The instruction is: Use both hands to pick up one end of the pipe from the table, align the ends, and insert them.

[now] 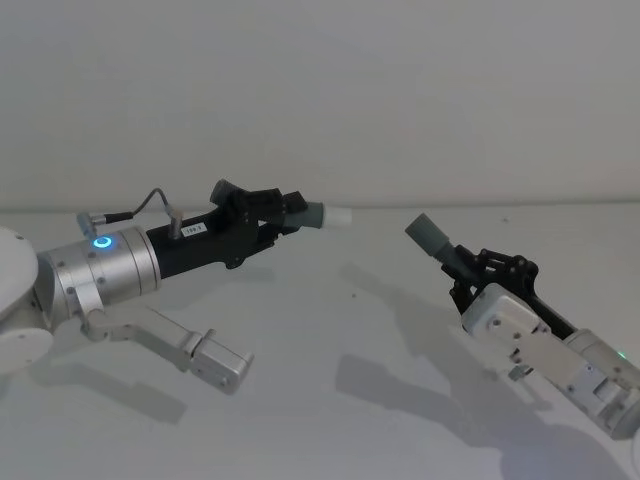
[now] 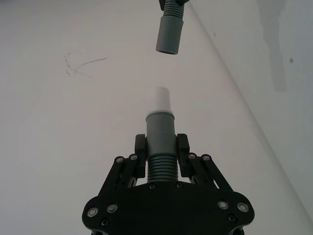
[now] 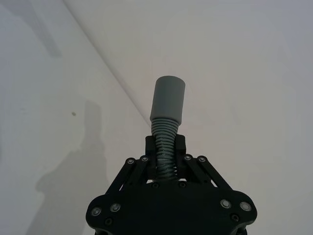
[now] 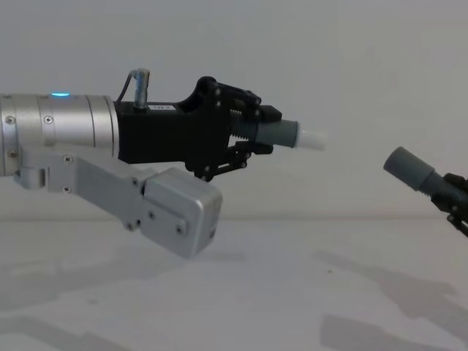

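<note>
1. Head view, left side: the left gripper (image 1: 283,212) is hovering above the table (image 1: 330,420). Its fingers are clamping tight on the stiff cuff of the straight pipe piece (image 1: 312,213). The white tip (image 1: 340,215) is pointing across toward the robot's right, roughly level.
2. Middle: open air is separating the two ends, so nothing is touching yet. In the left wrist view the socket (image 2: 168,34) is sitting ahead of the tip, a little off its line and slightly canted.
3. Right side: the right gripper (image 1: 472,268) is holding the second pipe piece (image 3: 163,137) off the table. Its fingers are pinching the corrugations just behind the cuff. The socket's mouth is angling up and toward the left arm.
4. Risk, as I am judging it: the two axes are not matching, with the tip running level and the socket tilting upward. Closing the gap like this could leave the tip catching on the socket rim instead of entering.
5. Second risk: the right grip is sitting on flexible hose, not on the stiff cuff. A push against a snagged rim could be bending the hose or sliding it back through the fingers.
6. Surface: the table is lying white, matte and flat, carrying soft shadows of both arms and a small dark speck (image 1: 352,295).
7. Room: a plain pale wall (image 1: 400,90) is rising directly behind the table's far edge.
</note>
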### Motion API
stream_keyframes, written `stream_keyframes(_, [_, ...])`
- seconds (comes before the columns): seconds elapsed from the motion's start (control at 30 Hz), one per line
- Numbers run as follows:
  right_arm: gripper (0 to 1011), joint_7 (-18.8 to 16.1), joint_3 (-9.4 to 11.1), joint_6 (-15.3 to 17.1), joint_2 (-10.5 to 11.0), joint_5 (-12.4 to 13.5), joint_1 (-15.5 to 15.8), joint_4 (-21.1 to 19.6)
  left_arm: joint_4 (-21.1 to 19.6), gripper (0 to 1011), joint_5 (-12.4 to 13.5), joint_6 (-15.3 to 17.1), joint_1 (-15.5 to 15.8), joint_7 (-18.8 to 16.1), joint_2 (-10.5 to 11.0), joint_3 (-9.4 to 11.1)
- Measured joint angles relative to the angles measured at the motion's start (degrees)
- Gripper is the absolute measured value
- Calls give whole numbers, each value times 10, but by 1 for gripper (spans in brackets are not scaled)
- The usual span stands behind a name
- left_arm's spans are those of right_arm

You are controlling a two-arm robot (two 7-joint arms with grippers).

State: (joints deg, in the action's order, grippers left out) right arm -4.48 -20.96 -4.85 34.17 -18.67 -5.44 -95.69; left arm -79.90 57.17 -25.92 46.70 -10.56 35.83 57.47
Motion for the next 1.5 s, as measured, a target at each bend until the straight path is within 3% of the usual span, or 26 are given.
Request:
stream_keyframes(0.2, [192, -2, 2, -7, 3, -2, 3, -3, 4, 354, -7, -6, -3, -2, -3, -3])
stream_keyframes(0.53, [192, 4, 4, -21, 7, -17, 9, -7, 27, 354, -60, -38, -12, -12, -19, -20])
stream_keyframes(0.93, [192, 14, -8, -75, 23, -60, 11, -8, 59, 354, -129, -85, -18, -20, -42, -36])
stream_keyframes(1.5, [191, 24, -12, -101, 18, -84, 3, -2, 73, 354, -156, -105, -20, -23, -52, -43])
